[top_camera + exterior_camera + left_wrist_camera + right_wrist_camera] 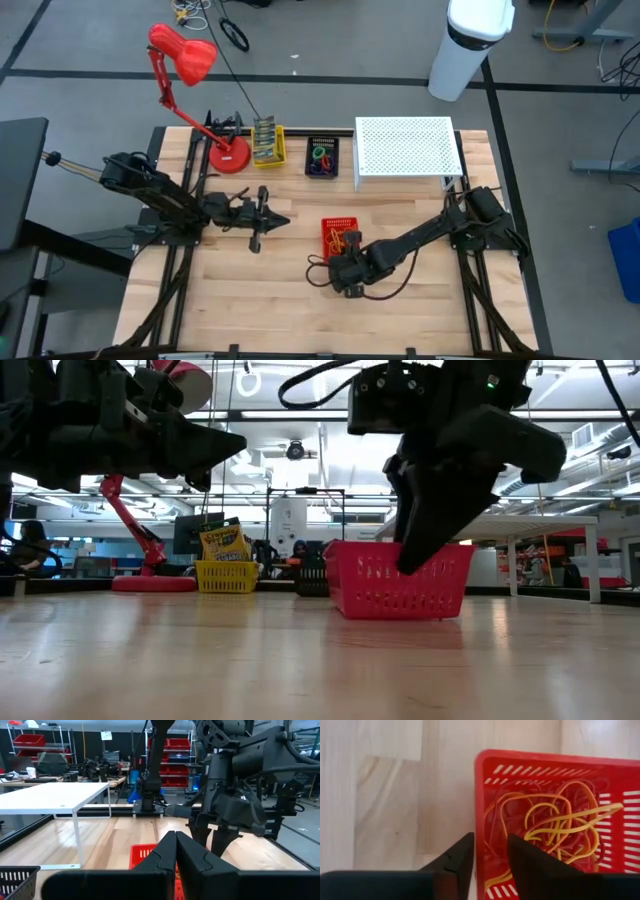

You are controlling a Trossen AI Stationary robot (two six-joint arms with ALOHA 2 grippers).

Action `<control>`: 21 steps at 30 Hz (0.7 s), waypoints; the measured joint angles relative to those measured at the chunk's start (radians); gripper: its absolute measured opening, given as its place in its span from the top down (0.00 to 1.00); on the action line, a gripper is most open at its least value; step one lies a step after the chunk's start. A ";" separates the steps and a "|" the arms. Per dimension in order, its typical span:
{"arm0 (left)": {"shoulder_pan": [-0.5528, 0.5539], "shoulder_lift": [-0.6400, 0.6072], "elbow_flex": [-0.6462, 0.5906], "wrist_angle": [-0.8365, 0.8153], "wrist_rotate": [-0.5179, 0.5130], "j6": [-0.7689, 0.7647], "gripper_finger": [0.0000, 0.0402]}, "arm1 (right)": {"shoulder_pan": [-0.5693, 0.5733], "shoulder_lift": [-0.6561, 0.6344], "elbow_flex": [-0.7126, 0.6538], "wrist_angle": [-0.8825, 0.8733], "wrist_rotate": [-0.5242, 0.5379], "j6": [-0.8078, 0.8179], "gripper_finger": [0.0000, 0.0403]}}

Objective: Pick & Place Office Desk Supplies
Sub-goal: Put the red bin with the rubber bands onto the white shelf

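Right gripper (487,857) hangs over the near rim of the red basket (485,762), its fingers a little apart and straddling the wall, one outside over the wood and one inside over the tangle of rubber bands (555,820). Nothing is clamped yet as far as the wrist view shows, though whether the pads already touch the plastic I cannot tell. The likely step is gripping the basket wall to move it, and to do that well the fingers should drop straight down until the rim sits deep between them, then close square on the wall without pinching a band, since a snagged band could pull out or slip. The basket stands mid-table, forward of the yellow basket (268,150) of crayon boxes (225,543) and the dark basket (321,160) of small loops by the lamp (185,55) and the riser (405,150). Left gripper (275,220) waits well to the left above the wood, its fingers together and empty. In the low view a right gripper finger covers part of the red basket, and the basket's near end is cut off in the right wrist view.
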 joint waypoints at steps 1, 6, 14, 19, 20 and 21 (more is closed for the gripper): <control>0.000 0.000 0.000 0.000 0.000 -0.001 0.97 | 0.000 0.000 0.000 0.001 0.001 0.000 0.73; 0.000 0.000 0.000 -0.003 -0.002 -0.003 0.97 | 0.001 -0.001 0.000 0.003 0.036 -0.030 0.94; 0.000 0.000 0.000 -0.021 -0.002 -0.011 0.97 | 0.001 -0.002 0.007 -0.023 0.030 -0.051 0.95; 0.000 0.000 0.000 -0.022 -0.002 -0.011 0.97 | 0.002 -0.002 0.033 -0.067 0.039 -0.051 0.97; 0.000 0.000 0.000 -0.022 -0.002 -0.012 0.97 | 0.003 -0.002 0.043 -0.080 0.043 -0.051 0.97; 0.000 0.000 0.000 -0.023 -0.002 -0.013 0.97 | 0.008 -0.002 0.051 -0.090 0.049 -0.050 0.97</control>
